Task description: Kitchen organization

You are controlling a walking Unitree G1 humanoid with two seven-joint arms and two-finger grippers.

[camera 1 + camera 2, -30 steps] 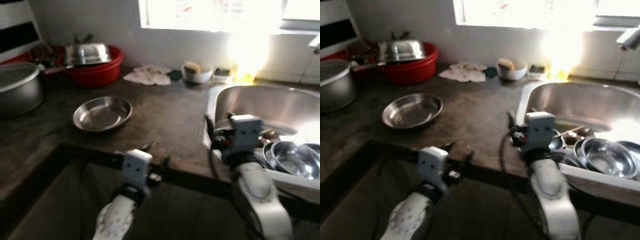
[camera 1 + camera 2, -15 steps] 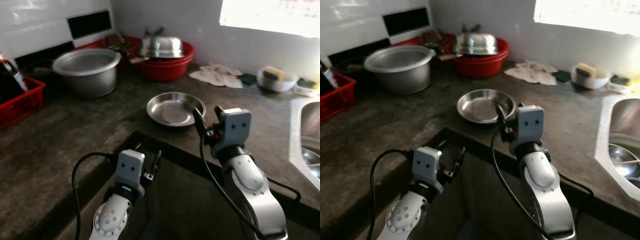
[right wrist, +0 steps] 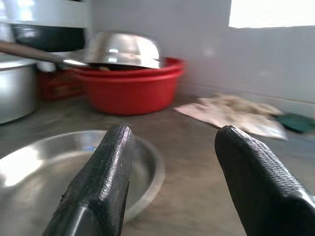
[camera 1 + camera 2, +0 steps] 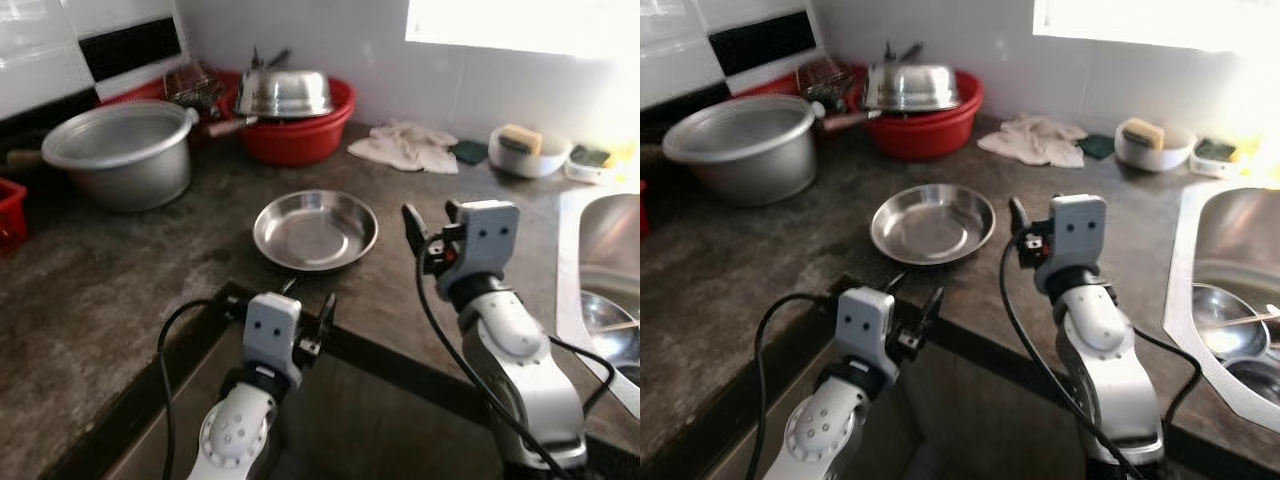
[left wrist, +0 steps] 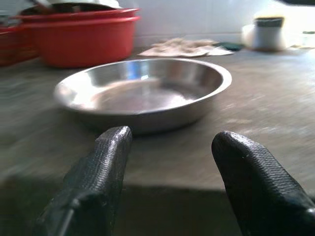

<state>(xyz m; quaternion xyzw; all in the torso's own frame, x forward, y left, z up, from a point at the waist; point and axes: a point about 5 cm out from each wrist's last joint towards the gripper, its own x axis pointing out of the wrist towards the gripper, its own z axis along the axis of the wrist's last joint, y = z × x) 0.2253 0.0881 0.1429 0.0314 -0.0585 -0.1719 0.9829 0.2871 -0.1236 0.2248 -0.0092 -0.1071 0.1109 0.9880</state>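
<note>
Daylight pours through the window (image 4: 520, 25), blown out white, glaring off the sink (image 4: 1230, 250); the counter (image 4: 110, 290) sits dim, wrist views softly blurred.

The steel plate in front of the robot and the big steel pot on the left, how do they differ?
The plate is shallow and low with a wide sloped rim; the pot is deep with tall straight walls. The plate lies near the counter's front edge, just ahead of both end effectors; the pot stands farther back, near the wall on the left. The plate's inside shines bright, the pot looks duller grey. Both are round, metal, and look empty.
</note>
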